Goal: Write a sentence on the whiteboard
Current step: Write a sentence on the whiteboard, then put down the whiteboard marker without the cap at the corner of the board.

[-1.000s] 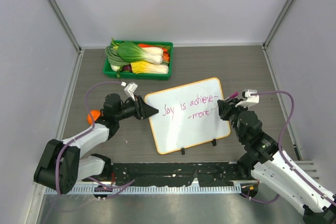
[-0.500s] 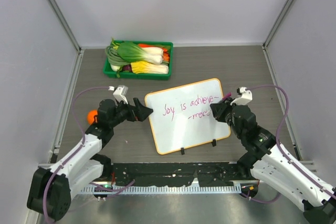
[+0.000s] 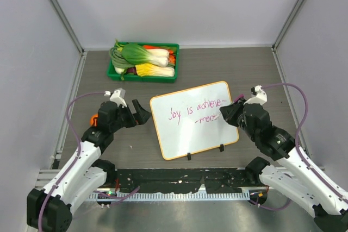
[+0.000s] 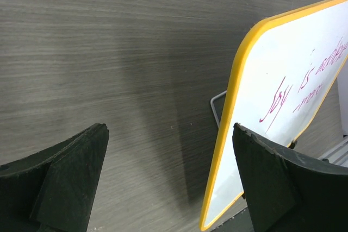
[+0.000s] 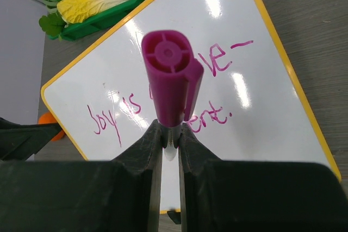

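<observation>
The whiteboard (image 3: 193, 134) stands tilted on its black feet mid-table, its rim orange-yellow. The sentence (image 3: 197, 110) runs across it in two lines of purple-pink cursive. My left gripper (image 3: 143, 114) is open just left of the board's left edge. In the left wrist view the rim of the whiteboard (image 4: 235, 107) shows ahead between the spread fingers (image 4: 70, 183), not touched. My right gripper (image 3: 227, 113) hovers at the right end of the writing, shut on a purple marker (image 5: 171, 74). The marker's cap end faces the camera and its pale tip is visible.
A green tray (image 3: 141, 79) of toy vegetables lies at the back left. An orange ball (image 3: 94, 119) rests by the left arm's wrist. Grey walls close in both sides. The arms' base rail (image 3: 179, 180) runs along the near edge.
The left gripper let go of the board's left edge, opened wide and drew back to the left. The right gripper with the marker shifted slightly over the end of the writing.
</observation>
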Available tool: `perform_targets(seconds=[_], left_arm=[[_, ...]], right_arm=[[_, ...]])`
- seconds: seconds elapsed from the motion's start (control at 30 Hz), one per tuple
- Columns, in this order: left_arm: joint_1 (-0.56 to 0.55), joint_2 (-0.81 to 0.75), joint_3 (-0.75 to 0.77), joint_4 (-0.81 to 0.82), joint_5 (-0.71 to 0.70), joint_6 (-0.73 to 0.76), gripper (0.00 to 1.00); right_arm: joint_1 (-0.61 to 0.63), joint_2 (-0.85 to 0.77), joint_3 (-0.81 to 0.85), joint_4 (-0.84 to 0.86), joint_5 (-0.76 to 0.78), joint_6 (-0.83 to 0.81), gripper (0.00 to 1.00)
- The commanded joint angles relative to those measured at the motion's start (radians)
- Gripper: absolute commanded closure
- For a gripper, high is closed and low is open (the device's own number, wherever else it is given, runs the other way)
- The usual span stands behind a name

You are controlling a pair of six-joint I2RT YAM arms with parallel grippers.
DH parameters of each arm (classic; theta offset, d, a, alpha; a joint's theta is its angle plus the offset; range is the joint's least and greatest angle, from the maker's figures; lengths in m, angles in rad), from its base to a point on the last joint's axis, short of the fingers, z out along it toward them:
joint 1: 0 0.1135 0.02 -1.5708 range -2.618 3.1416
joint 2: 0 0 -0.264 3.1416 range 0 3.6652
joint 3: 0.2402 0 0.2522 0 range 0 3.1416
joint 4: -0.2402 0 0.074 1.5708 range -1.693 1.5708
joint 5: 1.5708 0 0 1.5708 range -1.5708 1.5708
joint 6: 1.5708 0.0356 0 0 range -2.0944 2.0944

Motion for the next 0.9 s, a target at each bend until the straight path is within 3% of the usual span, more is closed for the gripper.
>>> perform_targets(seconds=[0.0,0.47,0.73,0.87], left_arm=[[0.003,-0.022,0.061,-0.100,-0.020,-0.041,0.00],[0.003,-0.014,0.051,-0.081,-0.077,-0.113,0.00],[0.003,-0.048,0.054,-0.137,-0.103,-0.104,0.00],[0.003,-0.057,0.062,-0.160,-0.112,-0.095,0.00]], right_arm=[[-0.005,-0.033,0.063,-0.095,0.102,0.037,0.99],[-0.007,0.023,0.064,-0.097,0.131,0.021,0.99],[-0.013,0.046,0.057,-0.064,0.085,-0.003,0.99],[-0.022,0.046,0.049,-0.102,-0.008,0.044,0.99]])
